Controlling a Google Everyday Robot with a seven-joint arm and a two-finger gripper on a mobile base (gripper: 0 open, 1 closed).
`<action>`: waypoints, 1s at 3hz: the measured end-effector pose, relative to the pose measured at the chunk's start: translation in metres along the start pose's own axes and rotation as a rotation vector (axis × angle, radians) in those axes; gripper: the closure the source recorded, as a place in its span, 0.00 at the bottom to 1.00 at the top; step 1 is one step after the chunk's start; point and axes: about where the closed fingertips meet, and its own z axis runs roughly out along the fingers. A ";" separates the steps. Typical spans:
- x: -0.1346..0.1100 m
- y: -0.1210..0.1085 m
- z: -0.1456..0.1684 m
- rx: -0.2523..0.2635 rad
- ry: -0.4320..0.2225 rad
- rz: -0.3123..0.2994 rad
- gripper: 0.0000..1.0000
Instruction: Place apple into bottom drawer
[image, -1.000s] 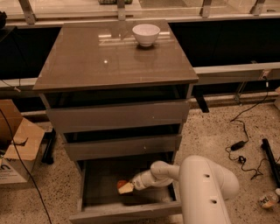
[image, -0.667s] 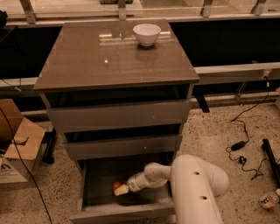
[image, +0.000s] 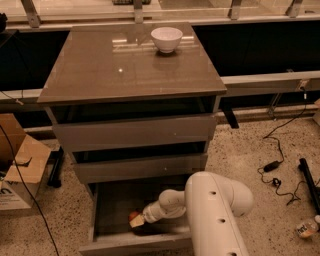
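Reaching into the open bottom drawer, the hand is opening right by the apple.

Looks like a robotics lab or test area, not a home. Speckled terrazzo floor w/ loose cables and a power brick out past the tabletop's right edge. An open cardboard box sits on the floor off the left edge, and metal frame posts stand behind the back edge. White bowl near the back edge, right of centre. A white robot arm is below the front edge, its gripper inside the open bottom drawer, right by the apple
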 end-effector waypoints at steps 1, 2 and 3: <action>0.007 -0.001 -0.004 0.036 0.000 0.006 0.11; 0.007 -0.001 -0.004 0.038 0.000 0.006 0.00; 0.007 -0.001 -0.004 0.038 0.000 0.006 0.00</action>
